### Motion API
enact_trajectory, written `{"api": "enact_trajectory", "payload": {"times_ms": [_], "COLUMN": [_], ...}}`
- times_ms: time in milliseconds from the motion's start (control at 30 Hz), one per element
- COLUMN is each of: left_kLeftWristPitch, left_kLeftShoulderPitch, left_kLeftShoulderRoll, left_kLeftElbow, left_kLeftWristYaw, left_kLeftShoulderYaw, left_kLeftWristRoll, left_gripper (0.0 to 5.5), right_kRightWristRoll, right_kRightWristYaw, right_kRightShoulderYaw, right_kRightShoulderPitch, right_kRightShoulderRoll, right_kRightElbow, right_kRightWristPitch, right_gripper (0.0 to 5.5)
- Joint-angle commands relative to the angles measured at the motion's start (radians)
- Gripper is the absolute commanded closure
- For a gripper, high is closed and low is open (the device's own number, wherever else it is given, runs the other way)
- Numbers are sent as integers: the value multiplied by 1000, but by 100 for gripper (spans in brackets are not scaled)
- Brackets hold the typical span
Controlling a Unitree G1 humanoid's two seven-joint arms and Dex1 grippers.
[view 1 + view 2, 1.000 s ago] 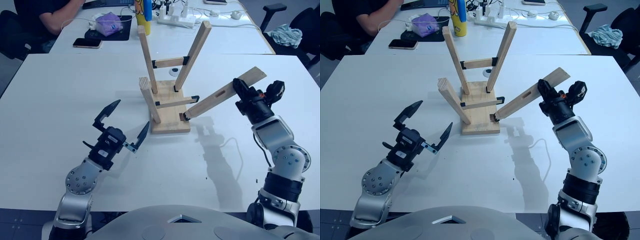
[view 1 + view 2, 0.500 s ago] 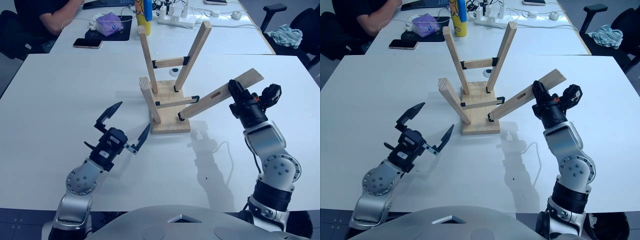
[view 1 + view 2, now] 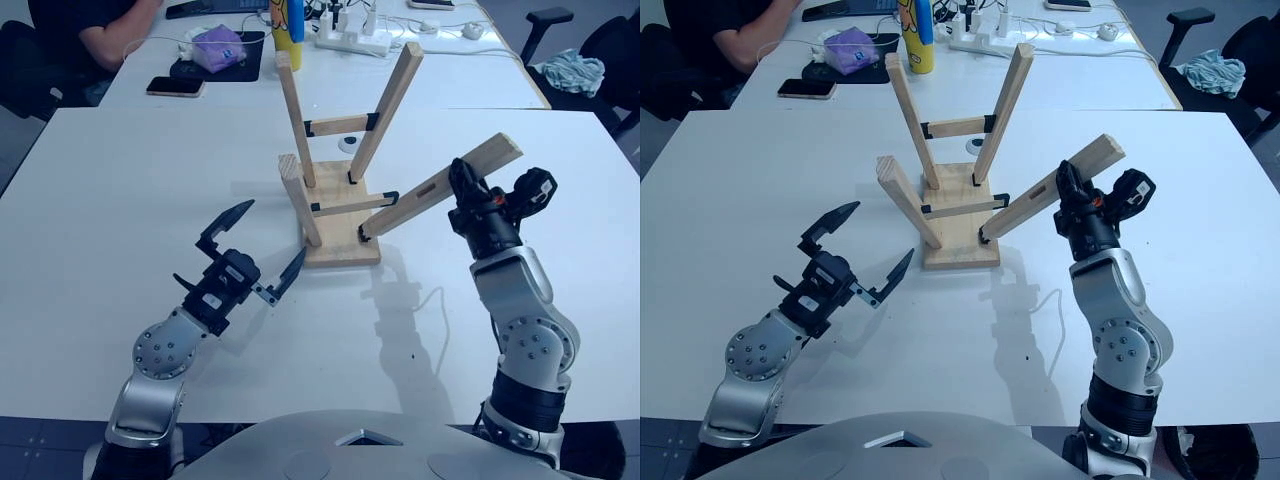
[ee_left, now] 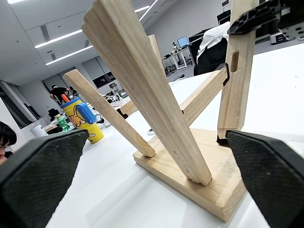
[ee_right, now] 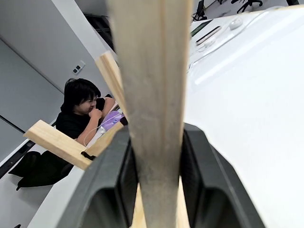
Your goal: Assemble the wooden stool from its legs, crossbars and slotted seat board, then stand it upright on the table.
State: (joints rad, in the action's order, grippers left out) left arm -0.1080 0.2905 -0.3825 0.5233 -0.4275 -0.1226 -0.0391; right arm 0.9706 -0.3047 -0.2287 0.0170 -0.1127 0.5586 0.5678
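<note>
1. The seat board [image 3: 340, 245] is lying flat at mid-table [image 3: 120, 200], with the stool upside down. Three legs [image 3: 293, 120] are standing up from it, the back two tied by a crossbar.
2. The fourth leg [image 3: 440, 188] is leaning out to the right. Its lower end is touching the board's near right corner, well off vertical.
3. The right gripper [image 3: 465, 190] is clenching that leg around its upper half.
4. The left gripper [image 3: 275, 228] is hovering just beside the board's left edge, fingers spread wide and grasping nothing.
5. Judgement: the fourth leg is being seated. Doing it well probably means swinging the top inward while pinning the foot in place, then lining the leg's slot up with the free crossbar end. Pressing should wait until the two agree. The idle gripper could be bracing the board, since a sideways push may slide or tip it.
6. Containers: a yellow canister [image 3: 288, 25] and a purple pouch [image 3: 218, 45] are sitting on the far desk [image 3: 480, 70]. I cannot tell what is in either.
</note>
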Motion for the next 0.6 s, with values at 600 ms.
{"api": "enact_trajectory", "payload": {"times_ms": [600], "left_kLeftWristPitch": [19], "left_kLeftShoulderPitch": [-4], "left_kLeftShoulderRoll": [2], "left_kLeftElbow": [5], "left_kLeftWristYaw": [10], "left_kLeftShoulderYaw": [-18], "left_kLeftWristRoll": [-18], "left_gripper": [10], "right_kRightWristRoll": [-349], "right_kRightWristYaw": [102], "right_kRightShoulderYaw": [189], "right_kRightShoulderPitch": [22], "right_kRightShoulderRoll": [-8], "right_kRightElbow": [-58], "right_kRightWristPitch": [-34], "right_gripper": [445]}}
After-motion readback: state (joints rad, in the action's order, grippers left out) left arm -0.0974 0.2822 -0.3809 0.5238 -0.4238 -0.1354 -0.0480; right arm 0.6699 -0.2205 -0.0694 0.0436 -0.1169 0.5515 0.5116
